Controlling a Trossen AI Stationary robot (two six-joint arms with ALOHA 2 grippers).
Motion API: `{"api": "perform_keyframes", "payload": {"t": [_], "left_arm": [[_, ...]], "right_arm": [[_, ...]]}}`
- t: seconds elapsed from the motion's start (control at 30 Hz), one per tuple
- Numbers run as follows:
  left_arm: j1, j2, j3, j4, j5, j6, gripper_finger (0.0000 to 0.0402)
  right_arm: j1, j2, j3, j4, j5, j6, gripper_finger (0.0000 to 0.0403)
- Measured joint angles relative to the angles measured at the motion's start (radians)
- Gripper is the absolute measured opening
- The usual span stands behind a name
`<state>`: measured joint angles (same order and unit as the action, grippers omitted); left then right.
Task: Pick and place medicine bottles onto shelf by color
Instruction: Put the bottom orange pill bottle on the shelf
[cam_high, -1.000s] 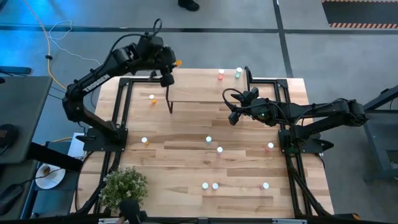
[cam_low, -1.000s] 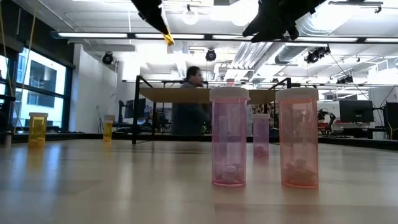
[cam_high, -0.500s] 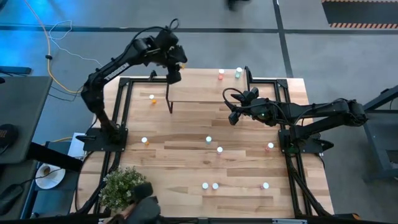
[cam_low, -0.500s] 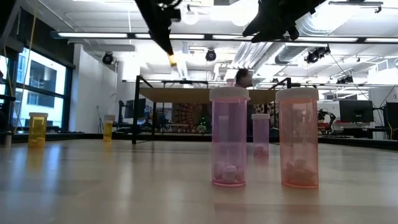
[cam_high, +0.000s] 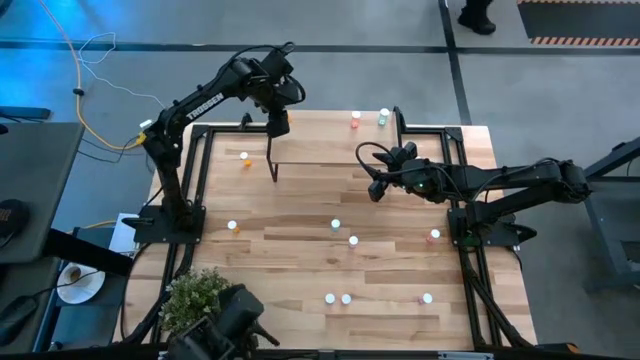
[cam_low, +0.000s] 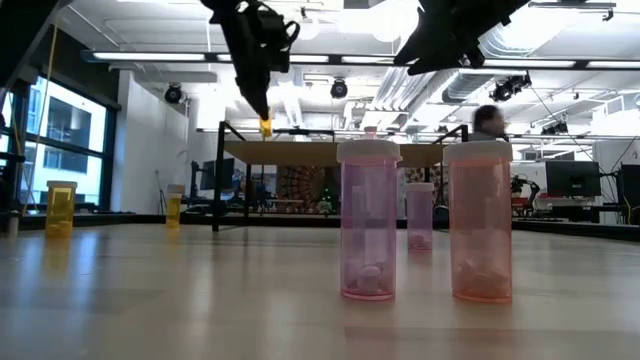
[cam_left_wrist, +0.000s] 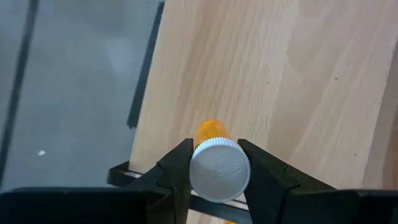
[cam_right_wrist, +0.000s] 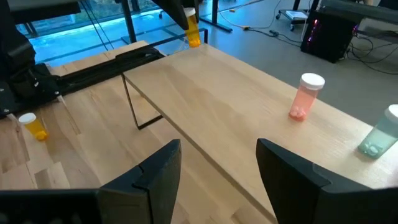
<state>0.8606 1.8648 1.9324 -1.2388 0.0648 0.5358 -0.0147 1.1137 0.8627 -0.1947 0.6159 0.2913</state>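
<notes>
Bench (cam_high: 300, 240): striped wood, loose bottles scattered around
Shelf (cam_right_wrist: 236, 118): back of bench, red bottle (cam_right_wrist: 305, 96) and green bottle (cam_right_wrist: 380, 134) standing on it
Right pincer (cam_right_wrist: 217, 163): fingers spread, nothing held, hanging over shelf
Left pincer (cam_left_wrist: 214, 171): clamped on orange bottle (cam_left_wrist: 211, 132), above shelf's far corner

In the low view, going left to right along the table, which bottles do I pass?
Orange bottle at the far left → smaller orange bottle → near pink bottle → small pink bottle farther back → second near pink bottle.
</notes>
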Motion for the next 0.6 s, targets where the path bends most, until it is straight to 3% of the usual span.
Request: {"api": "perform_keyframes", "payload": {"t": [0.1, 0.6], "left_arm": [[0.012, 0.012, 0.000, 0.000, 0.034, -0.002, 0.0108], [0.011, 0.063, 0.000, -0.023, 0.005, -0.009, 0.0108]], "right_arm": [[0.000, 0.000, 0.000, 0.000, 0.000, 0.000, 0.0201], [0.000, 0.000, 0.000, 0.000, 0.000, 0.000, 0.0201]]}}
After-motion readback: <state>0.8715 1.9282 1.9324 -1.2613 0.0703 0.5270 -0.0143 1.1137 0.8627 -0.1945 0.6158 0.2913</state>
